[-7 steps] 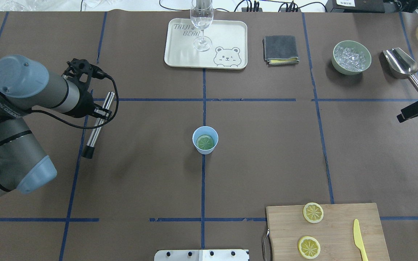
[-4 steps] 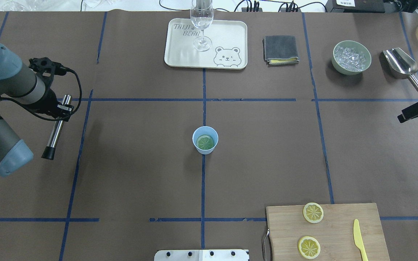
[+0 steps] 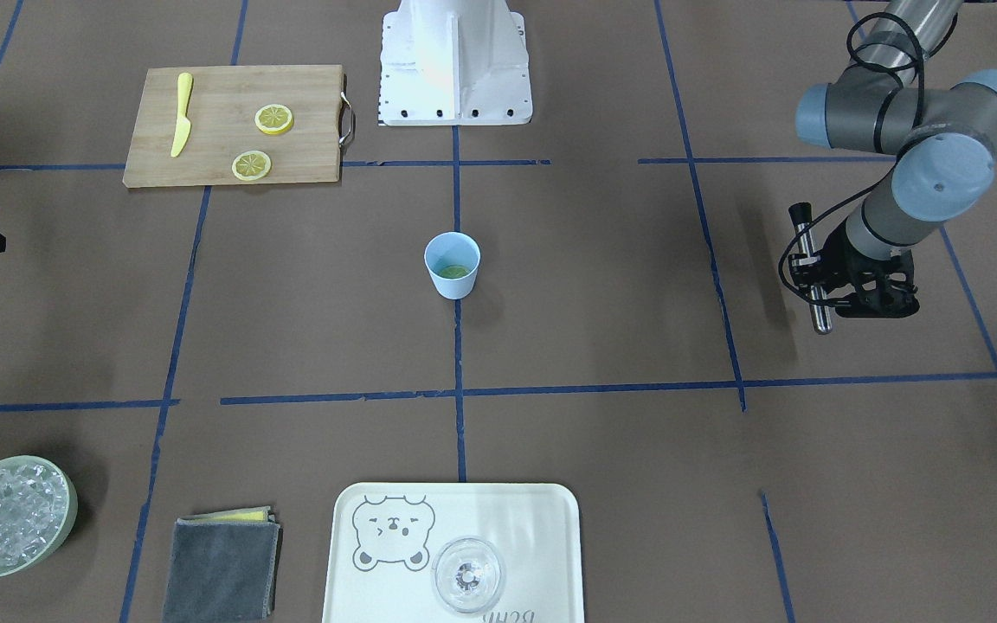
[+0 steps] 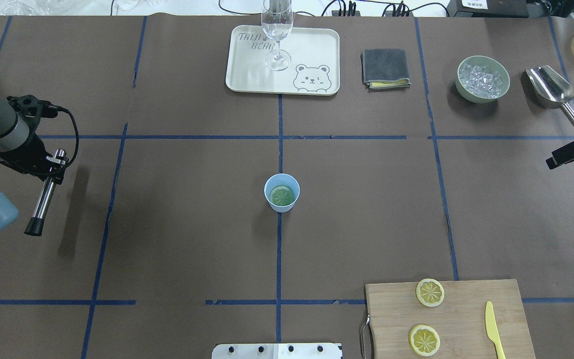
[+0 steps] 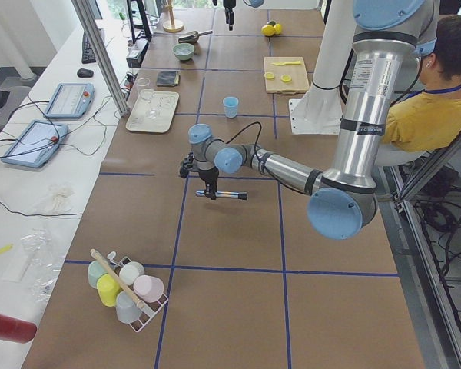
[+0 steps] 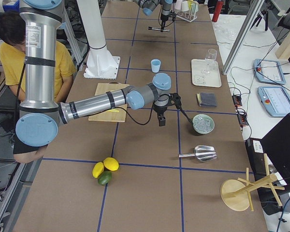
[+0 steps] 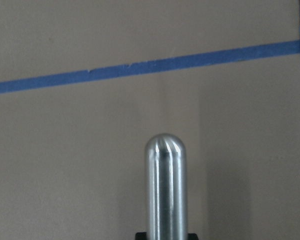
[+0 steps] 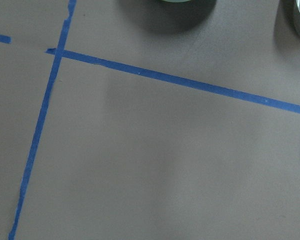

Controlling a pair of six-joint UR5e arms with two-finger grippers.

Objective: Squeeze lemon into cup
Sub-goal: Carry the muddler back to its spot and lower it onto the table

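Observation:
The light blue cup (image 4: 282, 183) stands at the table's centre with a lemon slice (image 4: 282, 196) lying flat inside it. Both show in the front view too, the cup (image 3: 453, 281) and the slice (image 3: 455, 271). Two more lemon slices (image 4: 430, 292) (image 4: 424, 339) lie on the wooden cutting board (image 4: 466, 319). My left gripper (image 4: 50, 167) is far to the cup's left, shut on a metal rod (image 4: 43, 199) with a black tip, held above the table. My right gripper (image 4: 566, 154) hangs at the table's right edge, far from the cup; it looks open and empty.
A cream tray (image 4: 312, 55) with a clear glass (image 4: 277, 30) is at the back centre. A grey cloth (image 4: 385, 67), a green bowl of ice (image 4: 483, 79) and a metal scoop (image 4: 551, 89) are at the back right. A yellow knife (image 4: 491, 326) lies on the board.
My left arm has swung left, away from the cup, carrying the metal rod toward the table's left edge. The right arm, cup and slices have not moved.

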